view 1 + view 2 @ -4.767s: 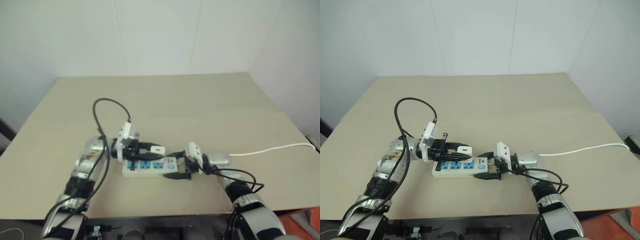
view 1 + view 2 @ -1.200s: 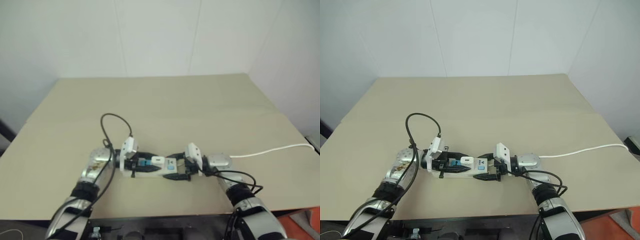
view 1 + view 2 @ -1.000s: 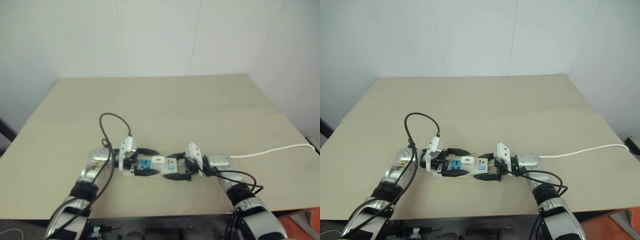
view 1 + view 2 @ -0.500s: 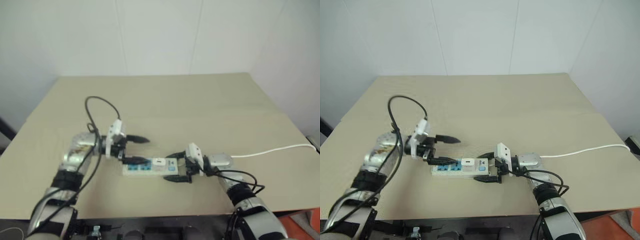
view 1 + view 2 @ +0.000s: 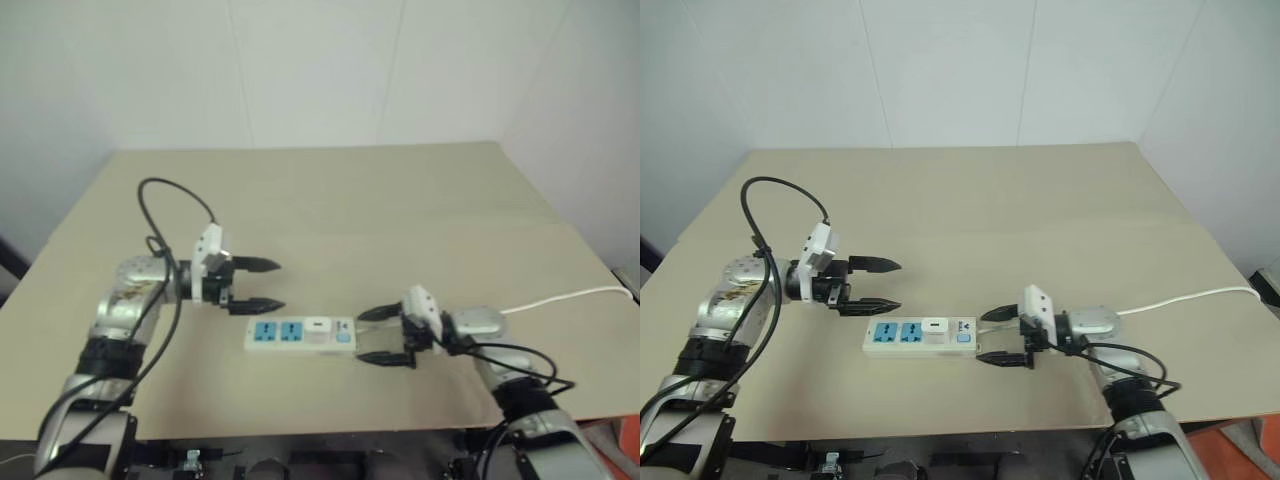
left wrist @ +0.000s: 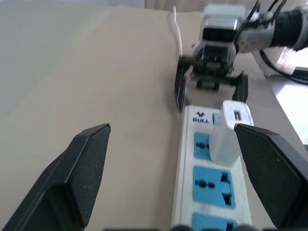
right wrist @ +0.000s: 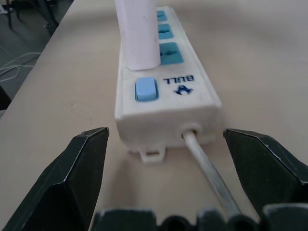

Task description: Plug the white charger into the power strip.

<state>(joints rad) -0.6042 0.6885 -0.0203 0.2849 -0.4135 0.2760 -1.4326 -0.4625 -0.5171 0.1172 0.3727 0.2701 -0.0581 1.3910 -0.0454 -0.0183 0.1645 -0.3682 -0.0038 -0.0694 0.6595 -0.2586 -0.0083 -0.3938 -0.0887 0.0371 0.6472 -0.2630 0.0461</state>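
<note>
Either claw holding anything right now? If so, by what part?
Nothing held. Left claw is open, clear of the strip. Right claw is open just off the strip's cord end. The charger stands plugged into the strip.

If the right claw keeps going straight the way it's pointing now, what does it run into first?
Most likely the switch end of the power strip, where the cord comes out. It sits squarely between the open right claw fingers, close ahead, with the white charger standing just beyond.
</note>
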